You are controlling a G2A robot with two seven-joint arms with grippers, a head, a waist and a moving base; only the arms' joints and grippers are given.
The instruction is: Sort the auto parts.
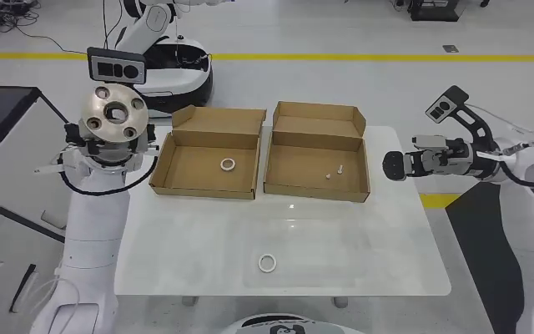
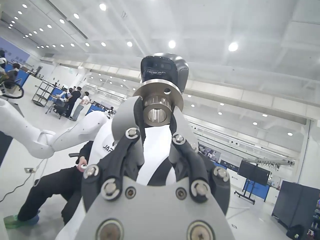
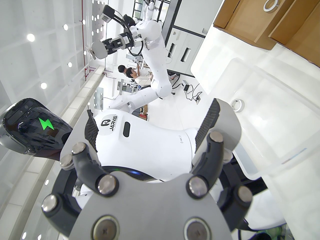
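Note:
My left gripper [image 2: 156, 117] is shut on a metal flanged hub [image 2: 157, 101], held high off the table's left side; from above the hub [image 1: 117, 113] is a round disc with holes facing up. My right gripper [image 3: 152, 121] hangs open and holds nothing, just past the table's right edge [image 1: 396, 164]. The left cardboard box [image 1: 179, 167] holds a white ring [image 1: 227, 164], also seen from the right wrist [image 3: 271, 4]. Small white fasteners [image 1: 332, 174] lie in the right cardboard box [image 1: 288, 171]. Another white ring [image 1: 267, 264] lies near the table's front, in a clear tray [image 3: 275, 116].
The white table [image 1: 375, 250] carries both boxes side by side at the back, with their lids folded away. Another robot base [image 1: 171, 71] stands on the floor behind the table's left corner. A dark panel [image 1: 17, 108] stands at the far left.

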